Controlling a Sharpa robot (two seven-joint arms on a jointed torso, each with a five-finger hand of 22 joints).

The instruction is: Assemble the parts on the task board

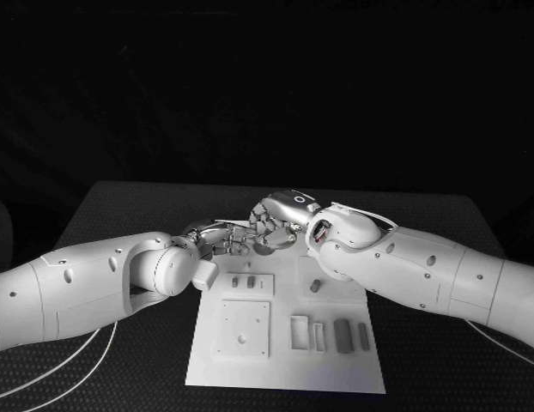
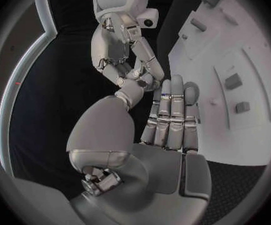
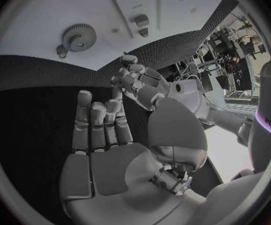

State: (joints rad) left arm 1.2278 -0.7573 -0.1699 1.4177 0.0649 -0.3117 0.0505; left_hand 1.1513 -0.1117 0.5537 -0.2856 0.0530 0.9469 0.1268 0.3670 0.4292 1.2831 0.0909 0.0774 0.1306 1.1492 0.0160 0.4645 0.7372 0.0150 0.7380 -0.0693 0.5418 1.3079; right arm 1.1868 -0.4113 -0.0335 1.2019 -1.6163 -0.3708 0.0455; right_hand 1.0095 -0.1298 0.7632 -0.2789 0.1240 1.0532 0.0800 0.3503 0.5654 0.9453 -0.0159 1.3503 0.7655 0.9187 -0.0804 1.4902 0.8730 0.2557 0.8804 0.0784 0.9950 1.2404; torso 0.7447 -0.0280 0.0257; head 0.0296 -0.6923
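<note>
Head view: the robot's two white arms converge at the far end of the task board (image 1: 286,378), the left hand (image 1: 224,239) and right hand (image 1: 280,225) meeting fingertip to fingertip just beyond the plate's far edge. Whether a part passes between them cannot be told from here. Small grey parts (image 1: 317,284) stand or lie on the board, with longer blocks (image 1: 342,333) in a row nearer the robot and a square plate (image 1: 244,327) beside them. The step in hand looks like a meeting or hand-over above the board's far edge, with most pieces apparently untouched.

Left wrist view: the left hand (image 2: 170,117) lies flat, fingers straight and side by side, palm bare, holding nothing that shows. The right hand (image 2: 120,60) hangs beyond it, fingers curled in toward the left fingertips; if it pinches something, that is hidden. Grey parts (image 2: 234,80) sit on the white board alongside.

Right wrist view: the right hand (image 3: 101,127) shows fingers partly curled close together over an empty palm, thumb raised; its fingertips are too unclear to say whether they grip anything. The left hand (image 3: 135,80) curls just past it. A gear (image 3: 79,36) rests on the board, a small peg-like piece (image 3: 61,50) just beside it and a grey block (image 3: 140,21) well apart.

The next move probably calls for closing the left hand and opening the right to finish a hand-over.
</note>
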